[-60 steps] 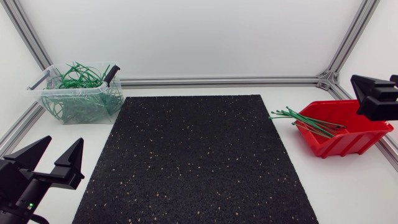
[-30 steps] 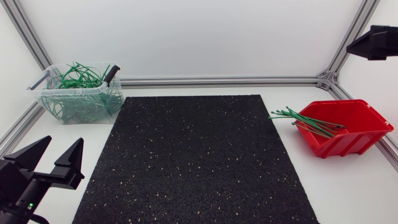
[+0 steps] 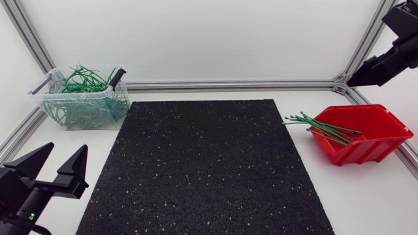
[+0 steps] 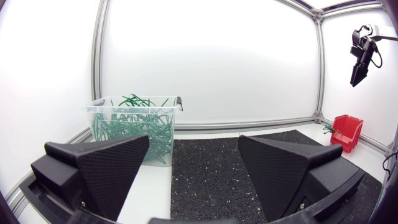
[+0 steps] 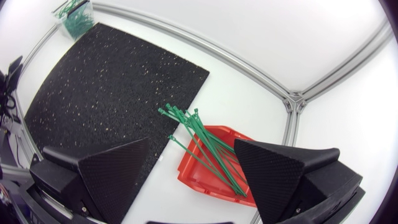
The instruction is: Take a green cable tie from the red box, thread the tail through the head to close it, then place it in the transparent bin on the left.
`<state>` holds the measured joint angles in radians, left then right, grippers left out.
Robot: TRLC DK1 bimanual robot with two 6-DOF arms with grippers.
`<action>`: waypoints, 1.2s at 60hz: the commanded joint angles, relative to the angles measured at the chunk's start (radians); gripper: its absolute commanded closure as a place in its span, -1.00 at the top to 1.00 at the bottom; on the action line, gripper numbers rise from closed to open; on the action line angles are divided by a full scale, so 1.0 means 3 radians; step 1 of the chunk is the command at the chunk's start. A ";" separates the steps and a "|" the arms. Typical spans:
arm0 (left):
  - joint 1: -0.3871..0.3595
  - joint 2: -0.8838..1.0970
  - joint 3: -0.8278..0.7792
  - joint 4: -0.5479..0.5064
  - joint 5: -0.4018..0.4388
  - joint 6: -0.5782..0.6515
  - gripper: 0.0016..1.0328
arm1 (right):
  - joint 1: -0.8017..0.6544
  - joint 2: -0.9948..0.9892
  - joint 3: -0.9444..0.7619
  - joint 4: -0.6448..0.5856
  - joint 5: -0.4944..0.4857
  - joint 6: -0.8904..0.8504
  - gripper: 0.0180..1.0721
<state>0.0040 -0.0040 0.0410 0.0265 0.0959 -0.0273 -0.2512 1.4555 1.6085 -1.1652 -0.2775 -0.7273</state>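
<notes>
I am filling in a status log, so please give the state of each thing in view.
Left gripper: open, empty.
Right gripper: open, empty, high above the red box.
Red box: open-topped, holds straight cable ties.
Cable ties: unthreaded, ends sticking out over the box's rim.
Transparent bin: lidless, holds looped ties.
Mat: flat, nothing on it.

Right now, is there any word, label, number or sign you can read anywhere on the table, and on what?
No text is readable.
Faint marks on the transparent bin front wall: too blurred to read.
No print shows on the red box or the black mat.
</notes>
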 commanded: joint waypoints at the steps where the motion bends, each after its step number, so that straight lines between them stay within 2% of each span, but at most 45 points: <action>1: -0.0029 -0.0017 -0.0142 -0.0037 -0.0018 -0.0073 0.94 | -0.0027 0.0083 0.0058 -0.0155 -0.0021 -0.0490 0.90; 14: -0.0034 -0.0017 -0.0142 -0.0042 -0.0018 -0.0073 0.94 | -0.0032 0.0098 -0.0299 -0.0038 0.0020 -0.1206 0.90; 19: -0.0034 -0.0017 -0.0142 -0.0037 -0.0018 -0.0073 0.94 | -0.0032 0.0057 -0.0540 0.0177 0.0015 -0.1462 0.90; 27: -0.0034 -0.0017 -0.0142 -0.0042 -0.0018 -0.0073 0.94 | -0.0022 0.0057 -0.0790 0.0238 -0.0062 -0.1948 0.90; 30: -0.0034 -0.0017 -0.0142 -0.0042 -0.0018 -0.0073 0.94 | -0.0022 0.0021 -0.0923 0.0407 -0.0072 -0.2070 0.90; 38: -0.0034 -0.0017 -0.0142 -0.0042 -0.0018 -0.0073 0.94 | -0.0032 0.0026 -0.1107 0.0397 -0.0062 -0.2387 0.88; 45: -0.0039 -0.0017 -0.0142 -0.0047 -0.0018 -0.0073 0.94 | -0.0037 0.0134 -0.1199 0.0397 -0.0031 -0.2530 0.78; 54: -0.0039 -0.0012 -0.0137 -0.0047 -0.0018 -0.0073 0.94 | -0.0042 0.0205 -0.1327 0.0530 0.0000 -0.2653 0.78; 72: -0.0039 -0.0012 -0.0137 -0.0058 -0.0018 -0.0073 0.94 | 0.0040 0.0415 -0.1562 0.0975 0.0173 -0.2617 0.64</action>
<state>0.0032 -0.0040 0.0410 0.0261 0.0959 -0.0273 -0.2501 1.5551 1.1683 -0.8879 -0.2314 -1.4967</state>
